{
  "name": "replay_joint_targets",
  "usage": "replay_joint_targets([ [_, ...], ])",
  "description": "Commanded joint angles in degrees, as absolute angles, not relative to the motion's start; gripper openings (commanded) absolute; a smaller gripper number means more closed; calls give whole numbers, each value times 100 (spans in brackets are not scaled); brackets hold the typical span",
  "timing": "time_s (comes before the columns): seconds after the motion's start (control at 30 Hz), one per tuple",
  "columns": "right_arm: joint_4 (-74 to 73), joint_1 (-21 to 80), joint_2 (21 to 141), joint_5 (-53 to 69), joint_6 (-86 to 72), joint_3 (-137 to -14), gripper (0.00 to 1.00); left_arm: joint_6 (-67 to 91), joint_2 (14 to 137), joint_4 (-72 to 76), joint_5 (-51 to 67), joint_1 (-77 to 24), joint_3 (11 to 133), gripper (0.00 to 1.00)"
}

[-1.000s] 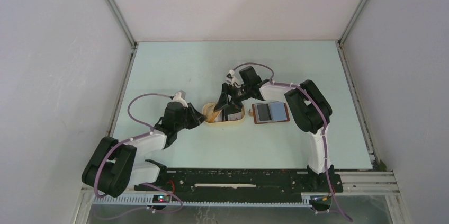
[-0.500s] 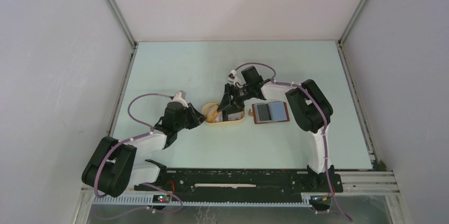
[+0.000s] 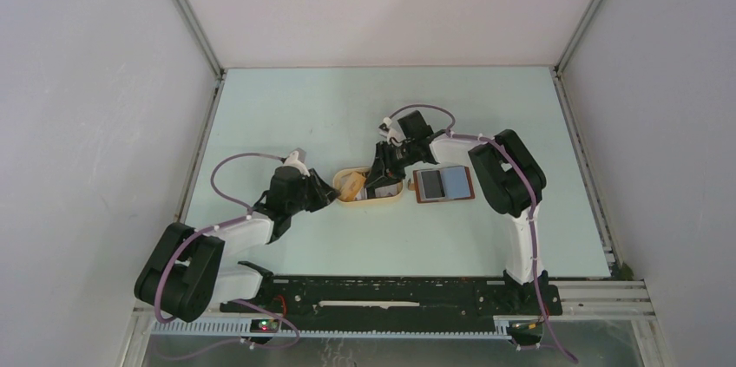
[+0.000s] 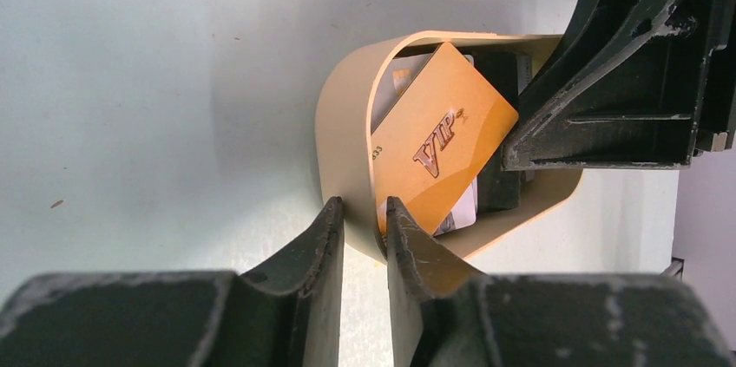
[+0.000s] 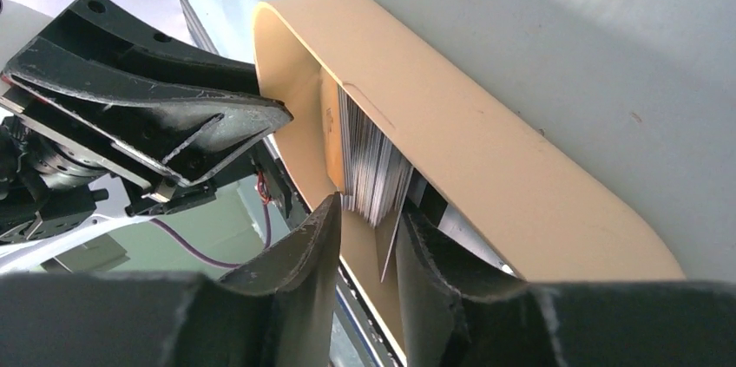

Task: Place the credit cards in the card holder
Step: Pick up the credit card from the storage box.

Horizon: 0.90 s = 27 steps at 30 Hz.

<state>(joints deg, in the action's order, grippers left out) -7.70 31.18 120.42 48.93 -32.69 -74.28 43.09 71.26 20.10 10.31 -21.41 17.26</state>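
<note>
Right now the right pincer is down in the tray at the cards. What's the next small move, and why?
Probably close the right pincer before any lift. Its jaws straddle the edges of the credit cards standing in the tray, with a gap showing. The left pincer pinches the tray rim, and the card holder lies open beside it.
</note>
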Motion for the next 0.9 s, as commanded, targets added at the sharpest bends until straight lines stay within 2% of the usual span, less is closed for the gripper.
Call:
replay_joint_targets([
  [0.0,-1128,3086,12278,4486,-3125,-7286,34,4307,7184,1903,1527,-2268,1960,26],
  [0.17,-1196,3085,12203,4400,-3020,-7286,20,4307,7168,1890,1517,-2269,1958,26],
  [0.43,-1264,3096,11968,4263,-2843,-7286,6,4282,6913,1740,1334,-2273,1942,26],
  [0.87,-1693,3233,11399,3763,-2301,-7400,1,4254,6461,1617,1110,-2268,1868,32],
])
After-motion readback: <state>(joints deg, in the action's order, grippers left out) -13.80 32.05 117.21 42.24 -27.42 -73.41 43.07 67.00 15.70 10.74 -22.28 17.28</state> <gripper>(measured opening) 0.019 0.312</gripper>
